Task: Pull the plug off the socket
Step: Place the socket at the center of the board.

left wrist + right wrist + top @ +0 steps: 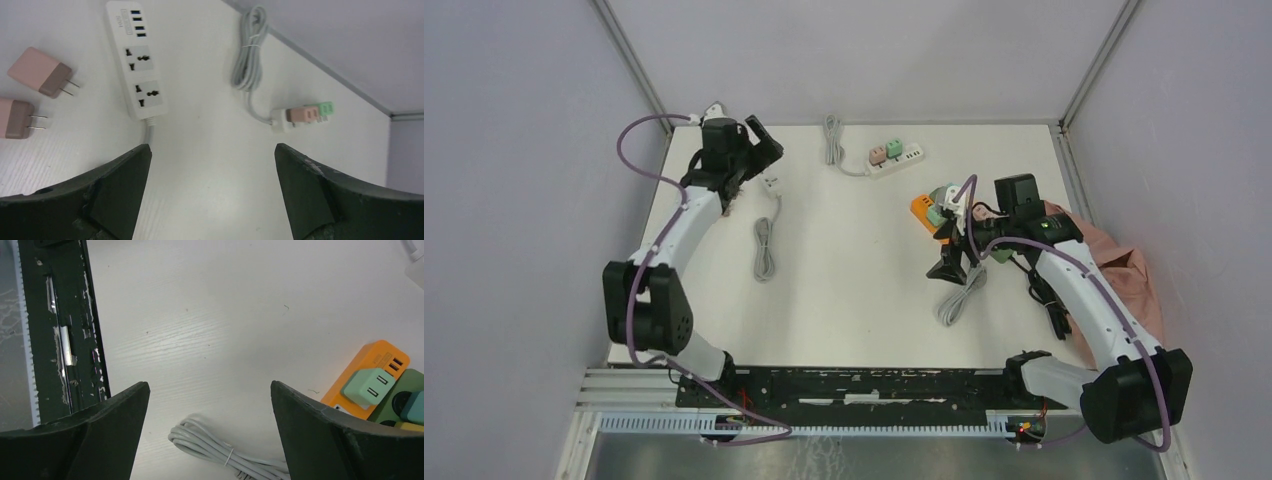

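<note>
From above, the left end effector (757, 163) hung over the far-left corner of the surface (854, 280) and hid most of what lay under it. Only one end of a white socket strip (770, 181) and its grey cable (765, 250) showed there. The left wrist camera filled the gap: both of the strip's sockets stood empty, and a pink plug (42, 72) and a second pink plug (15, 118) lay loose on the surface just beside it, apart from it. The fingers (120, 195) were spread wide with nothing between them. At far centre a second strip (300, 115) carried a pink and a green plug (both views caught it). The right end effector (210, 435), also wide apart and empty, hovered near an orange strip (372, 365) bearing a mint adapter (369, 386). Only the right wrist view showed the adapter's USB ports.
</note>
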`<action>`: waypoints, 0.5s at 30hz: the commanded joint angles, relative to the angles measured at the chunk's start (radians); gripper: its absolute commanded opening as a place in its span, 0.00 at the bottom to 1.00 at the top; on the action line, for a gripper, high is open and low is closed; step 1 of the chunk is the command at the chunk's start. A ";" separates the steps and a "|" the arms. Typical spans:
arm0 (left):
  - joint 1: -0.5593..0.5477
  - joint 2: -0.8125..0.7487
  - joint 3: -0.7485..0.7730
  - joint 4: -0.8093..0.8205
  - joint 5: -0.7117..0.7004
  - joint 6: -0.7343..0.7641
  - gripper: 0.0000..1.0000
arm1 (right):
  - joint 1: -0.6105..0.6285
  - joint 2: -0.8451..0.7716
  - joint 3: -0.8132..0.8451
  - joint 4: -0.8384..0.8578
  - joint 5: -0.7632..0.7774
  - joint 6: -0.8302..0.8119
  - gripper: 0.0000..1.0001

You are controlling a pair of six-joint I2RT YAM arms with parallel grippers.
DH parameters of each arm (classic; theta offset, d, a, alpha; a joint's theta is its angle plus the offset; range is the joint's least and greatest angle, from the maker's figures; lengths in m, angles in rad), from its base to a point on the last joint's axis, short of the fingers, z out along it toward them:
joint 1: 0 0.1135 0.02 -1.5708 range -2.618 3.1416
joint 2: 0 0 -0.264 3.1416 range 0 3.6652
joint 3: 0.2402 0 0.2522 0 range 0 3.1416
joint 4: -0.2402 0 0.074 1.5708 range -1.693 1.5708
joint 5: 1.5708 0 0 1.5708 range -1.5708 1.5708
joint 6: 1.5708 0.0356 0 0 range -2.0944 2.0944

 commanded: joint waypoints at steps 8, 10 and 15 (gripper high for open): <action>0.000 -0.492 -0.307 0.332 0.495 0.150 0.99 | -0.111 -0.054 -0.052 0.288 -0.038 0.362 1.00; 0.000 -0.546 -0.367 0.347 0.592 0.172 0.99 | -0.126 -0.052 -0.074 0.372 0.016 0.480 1.00; 0.000 -0.652 -0.482 0.240 0.658 0.316 0.99 | -0.149 -0.016 -0.083 0.443 0.102 0.598 0.99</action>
